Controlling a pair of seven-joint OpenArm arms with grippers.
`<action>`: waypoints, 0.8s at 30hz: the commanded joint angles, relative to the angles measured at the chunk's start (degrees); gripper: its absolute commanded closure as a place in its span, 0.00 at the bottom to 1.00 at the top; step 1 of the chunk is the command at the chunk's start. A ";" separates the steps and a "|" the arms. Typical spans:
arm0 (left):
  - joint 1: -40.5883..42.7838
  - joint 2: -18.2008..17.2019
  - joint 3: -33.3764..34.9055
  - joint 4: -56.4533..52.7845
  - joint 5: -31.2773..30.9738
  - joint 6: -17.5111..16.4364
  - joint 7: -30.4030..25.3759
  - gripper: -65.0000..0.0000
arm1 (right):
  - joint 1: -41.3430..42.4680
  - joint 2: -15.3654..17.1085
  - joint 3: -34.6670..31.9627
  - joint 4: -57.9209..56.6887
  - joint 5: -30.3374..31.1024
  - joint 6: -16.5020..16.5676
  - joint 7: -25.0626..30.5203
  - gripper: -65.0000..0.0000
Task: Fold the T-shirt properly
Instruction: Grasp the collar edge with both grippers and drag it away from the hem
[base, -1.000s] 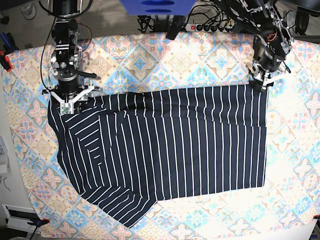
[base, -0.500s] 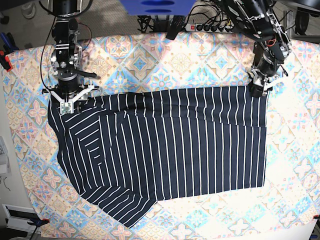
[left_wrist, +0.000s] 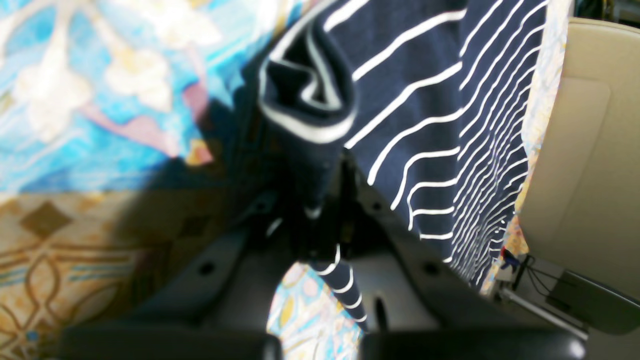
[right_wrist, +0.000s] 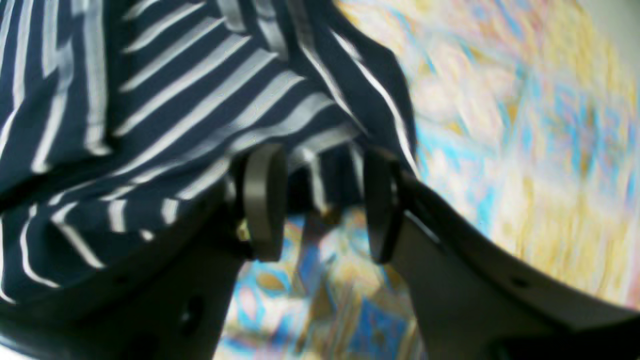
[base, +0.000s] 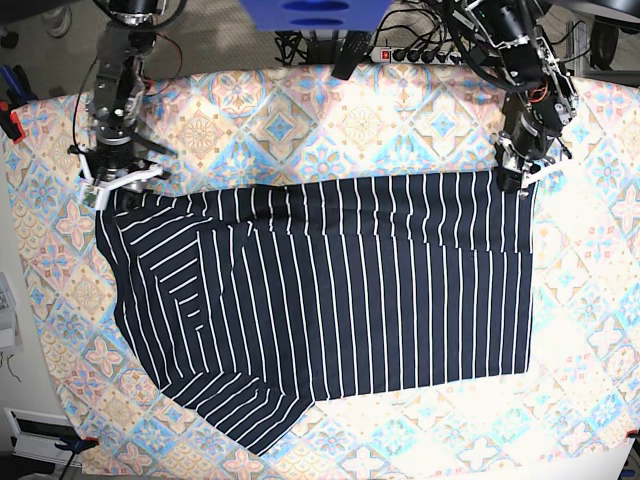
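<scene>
Base view shows the T-shirt (base: 330, 300) spread across the table's (base: 420, 110) middle. The left gripper (base: 512, 180) pinches its far right corner; the right gripper (base: 105, 192) sits with jaws apart at the far left corner, fabric between them. Lifting now would likely drag the shirt askew, since only one corner is held.

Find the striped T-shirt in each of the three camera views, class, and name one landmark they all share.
Base: the T-shirt lies flat across the middle.
Left wrist: a bunched corner, upper centre, is pinched in the left gripper.
Right wrist: it fills the upper left, its edge between the open fingers of the right gripper.
Shared landmark: the diamond-patterned tablecloth.
</scene>
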 joint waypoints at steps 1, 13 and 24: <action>-0.11 -0.38 0.06 0.59 0.10 -0.01 0.42 1.00 | 0.37 0.90 1.10 0.67 2.87 -0.03 0.03 0.61; -0.11 -0.46 0.06 0.59 0.19 -0.01 0.42 1.00 | 4.68 2.48 9.81 -2.76 33.73 0.06 -14.04 0.43; -0.11 -0.55 0.06 0.59 0.19 -0.01 0.42 1.00 | 6.70 2.39 10.42 -9.62 35.75 0.06 -15.44 0.43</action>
